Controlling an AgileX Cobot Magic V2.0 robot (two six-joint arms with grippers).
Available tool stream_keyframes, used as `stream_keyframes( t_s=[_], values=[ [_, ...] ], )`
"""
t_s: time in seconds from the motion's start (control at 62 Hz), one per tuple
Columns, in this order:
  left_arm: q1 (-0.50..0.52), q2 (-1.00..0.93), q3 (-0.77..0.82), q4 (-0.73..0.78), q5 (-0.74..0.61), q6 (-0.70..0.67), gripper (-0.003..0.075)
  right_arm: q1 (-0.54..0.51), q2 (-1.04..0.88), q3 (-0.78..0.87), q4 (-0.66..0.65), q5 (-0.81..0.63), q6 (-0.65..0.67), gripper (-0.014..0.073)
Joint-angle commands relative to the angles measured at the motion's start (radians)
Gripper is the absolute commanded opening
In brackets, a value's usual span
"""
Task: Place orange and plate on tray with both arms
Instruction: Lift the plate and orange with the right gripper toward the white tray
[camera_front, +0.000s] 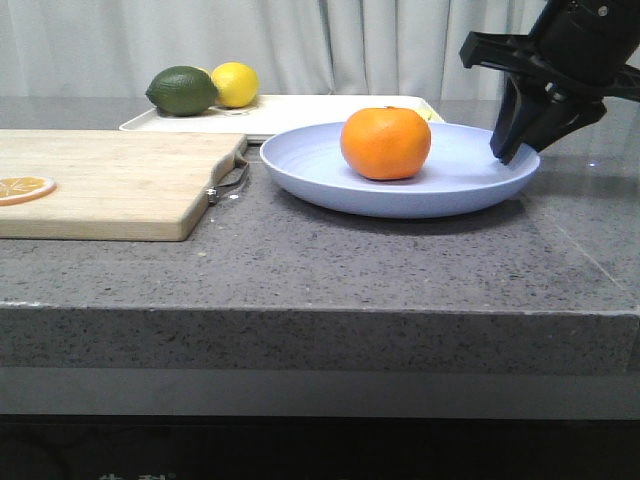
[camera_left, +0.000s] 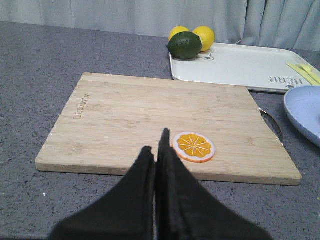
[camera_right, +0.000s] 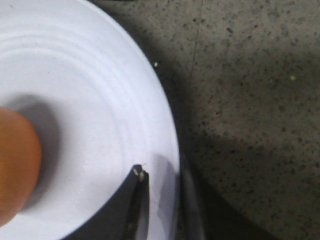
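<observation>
The right tool (camera_front: 512, 150) pinched the plate (camera_front: 470, 175) rim; lifting unevenly could roll the orange (camera_front: 386, 143) off. The left tool (camera_left: 156, 165) was closed, empty.

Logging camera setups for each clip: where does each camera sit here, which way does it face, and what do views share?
Front: low at the table edge, looking forward at the orange in the plate, with the board and tray; right claw shows.
Left wrist: above the board, facing the tray; shut left claw shows.
Right wrist: looking down on the plate rim, which sits between its claw fingers.
Shared: the plate appears in all three.
</observation>
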Motion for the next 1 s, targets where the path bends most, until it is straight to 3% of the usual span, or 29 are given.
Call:
stream_keyframes(
  t_s=[0.0,0.242,0.404,0.759,0.985],
  values=[
    [0.002,0.009,-0.025,-0.002,-0.085,-0.009,-0.0018,-0.001,-0.036,-0.036,0.021,-0.022,-0.011,0.0099],
    [0.002,0.009,-0.025,-0.002,-0.085,-0.009,-0.0018,-0.001,-0.016,-0.039,0.023,0.007,-0.011,-0.0076],
    [0.002,0.009,-0.025,-0.002,-0.085,-0.009,-0.0018,-0.007,-0.014,-0.092,0.023,0.074,-0.011,-0.0062],
    [0.002,0.009,-0.025,-0.002,-0.085,-0.009,-0.0018,-0.048,0.06,-0.454,0.09,0.335,-0.011,-0.0062],
    [0.002,0.009,-0.025,-0.002,-0.085,-0.009,-0.0018,-0.048,0.228,-0.744,0.248,0.421,0.014,-0.0062]
  ],
)
